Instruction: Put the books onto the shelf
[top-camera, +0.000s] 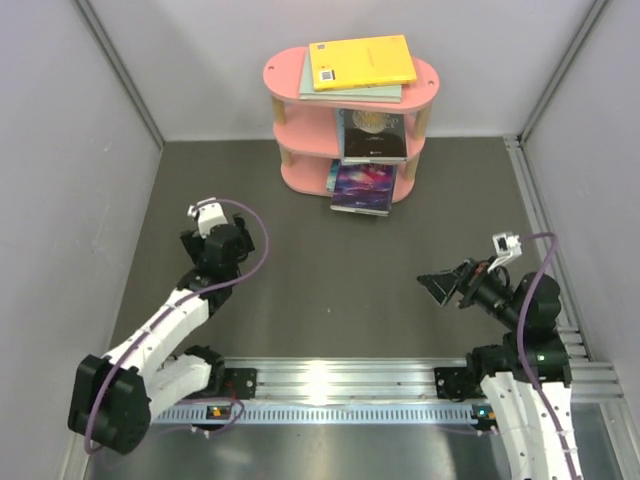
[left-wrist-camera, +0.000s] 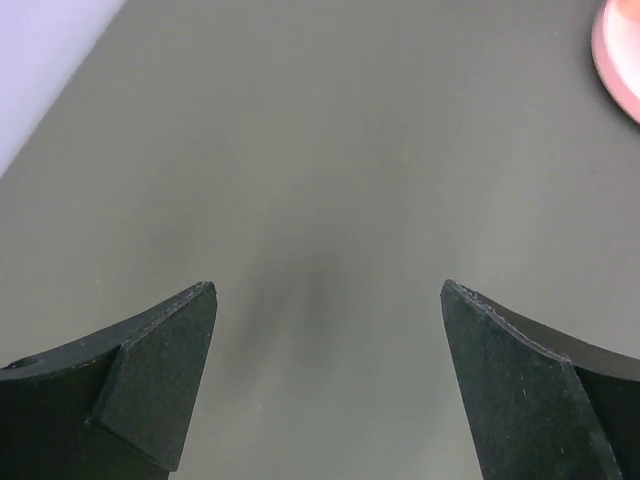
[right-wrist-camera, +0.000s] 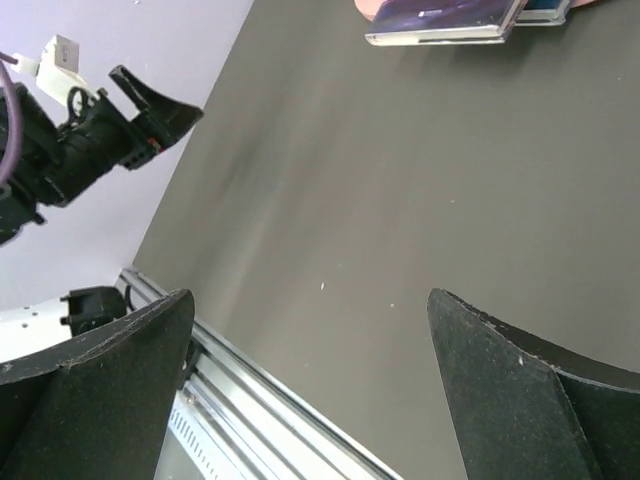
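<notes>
The pink three-tier shelf (top-camera: 285, 72) holds a yellow book (top-camera: 362, 62) on top, a black book (top-camera: 375, 135) mid-tier and a purple book (top-camera: 362, 188) jutting out below, while the left tool (left-wrist-camera: 328, 292) and right tool (right-wrist-camera: 310, 300) stand spread, empty.

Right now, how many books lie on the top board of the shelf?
2: the yellow book lies uppermost on the shelf, and a pale grey-green book under it shows only at its edges. Another between them could be hidden.

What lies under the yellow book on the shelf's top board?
A pale grey-green book, its near and left edges peeking out, resting on the pink shelf. The yellow book covers the rest, so anything else beneath is hidden.
</notes>
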